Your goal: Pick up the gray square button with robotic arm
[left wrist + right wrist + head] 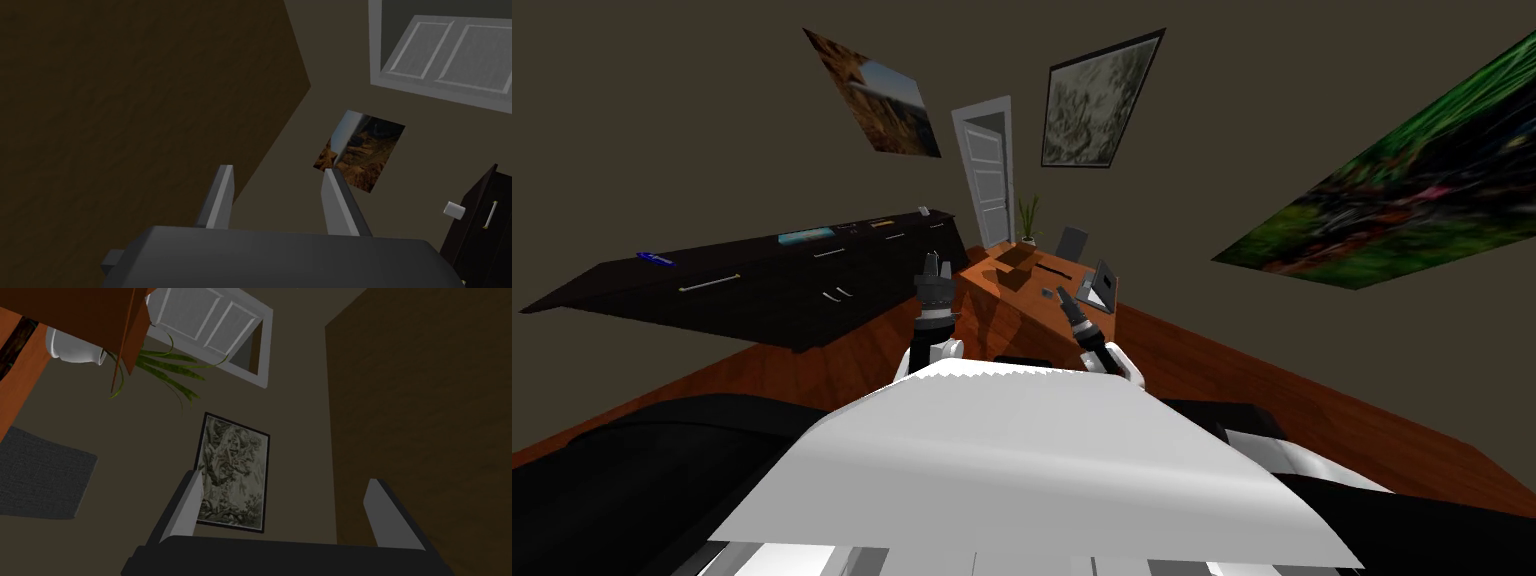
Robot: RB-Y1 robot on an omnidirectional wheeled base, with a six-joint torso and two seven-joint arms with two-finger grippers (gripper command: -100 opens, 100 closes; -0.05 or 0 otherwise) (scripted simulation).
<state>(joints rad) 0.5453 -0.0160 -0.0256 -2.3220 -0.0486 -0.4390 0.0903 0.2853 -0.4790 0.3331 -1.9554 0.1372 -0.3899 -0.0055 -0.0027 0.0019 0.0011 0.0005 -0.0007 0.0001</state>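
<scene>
Right tool (285, 480) wide open and empty by orange desk (1012, 320), left tool (277, 170) likewise, dark walls (712, 120)

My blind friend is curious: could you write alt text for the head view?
The robot's left arm and right arm rise before an orange-brown desk bearing an open laptop. A dark cabinet stands left, a white door beyond.

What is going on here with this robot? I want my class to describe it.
The robot stands at a wooden desk with both arms raised in front of it. The right gripper is open and empty, close to a small gray square piece lying on the desk, probably the button; nothing is grasped yet. The left gripper is also open and empty, held up near the desk's left edge.
</scene>
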